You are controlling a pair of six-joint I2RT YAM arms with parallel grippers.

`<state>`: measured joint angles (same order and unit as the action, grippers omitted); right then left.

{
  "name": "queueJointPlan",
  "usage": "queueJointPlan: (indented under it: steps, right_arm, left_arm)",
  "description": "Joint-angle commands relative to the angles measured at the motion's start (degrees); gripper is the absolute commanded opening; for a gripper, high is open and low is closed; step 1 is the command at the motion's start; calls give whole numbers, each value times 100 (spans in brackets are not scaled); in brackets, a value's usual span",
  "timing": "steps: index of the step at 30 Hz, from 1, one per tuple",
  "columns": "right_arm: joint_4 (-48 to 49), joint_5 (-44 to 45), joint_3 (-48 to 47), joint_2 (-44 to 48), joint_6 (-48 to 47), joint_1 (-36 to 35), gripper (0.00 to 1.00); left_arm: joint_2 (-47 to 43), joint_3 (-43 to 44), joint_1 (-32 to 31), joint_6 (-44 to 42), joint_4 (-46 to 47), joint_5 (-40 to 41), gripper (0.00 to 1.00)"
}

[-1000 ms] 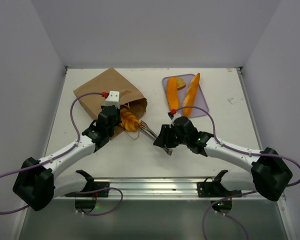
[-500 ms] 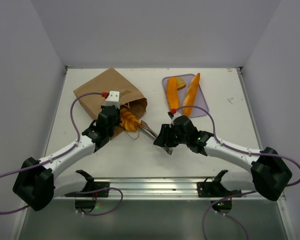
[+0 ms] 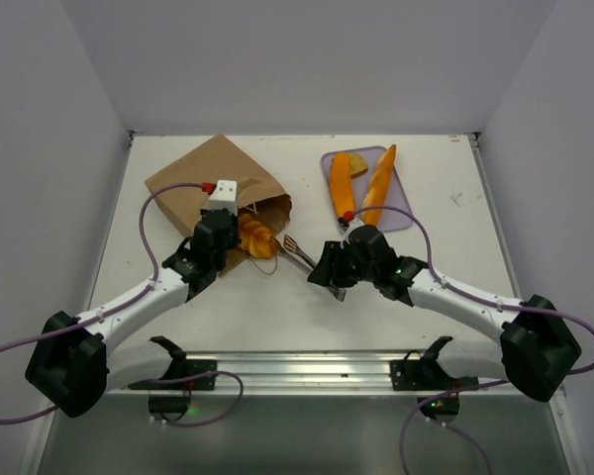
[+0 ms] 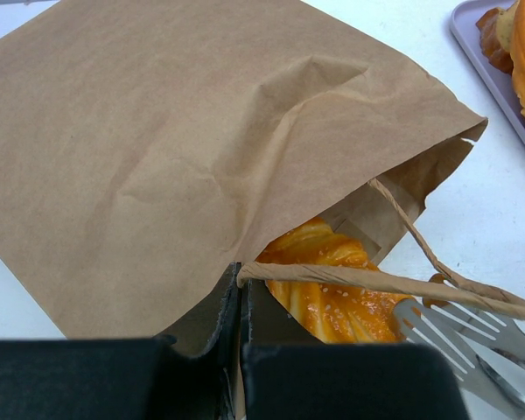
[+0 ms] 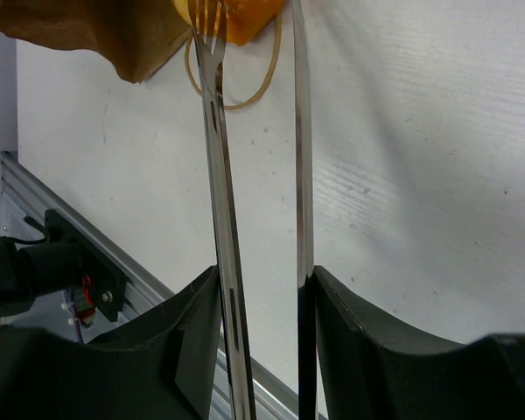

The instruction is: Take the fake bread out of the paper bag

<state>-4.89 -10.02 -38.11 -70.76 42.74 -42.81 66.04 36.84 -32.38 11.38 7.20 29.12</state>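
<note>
The paper bag point(image 3: 193, 183) is lying on the surface point(image 3: 277, 317), its mouth facing the lavender tray point(image 3: 401, 213) beside it. One ridged fake bread point(image 4: 332, 289) is sitting inside the bag's mouth. The tongs point(image 5: 219, 175) are reaching that mouth, and the right fingers point(image 5: 201, 306) are gripping them. The left fingers point(image 4: 232, 311) are pinching shut on the bag's edge.

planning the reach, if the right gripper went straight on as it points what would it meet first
The tongs in the right gripper lead; their tips would likely meet the fake bread at the paper bag mouth first, depth unclear.
</note>
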Motion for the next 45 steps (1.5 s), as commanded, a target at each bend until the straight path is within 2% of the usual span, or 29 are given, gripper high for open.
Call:
queueJointPlan:
  steps: [1,11,32,45]
  right_arm:
    - [-21,0,-320,194,-134,62,47]
    - [-21,-70,-504,124,-169,80,48]
    - [23,-421,-1752,-1466,-1013,229,49]
    - [31,-492,-2060,-1862,-1268,308,50]
  left_arm:
    - [-47,-10,21,31,229,-12,0]
    - [-47,-1,21,40,229,-3,0]
    - [-100,-28,13,31,220,-38,0]
    - [-91,-28,13,31,220,-38,0]
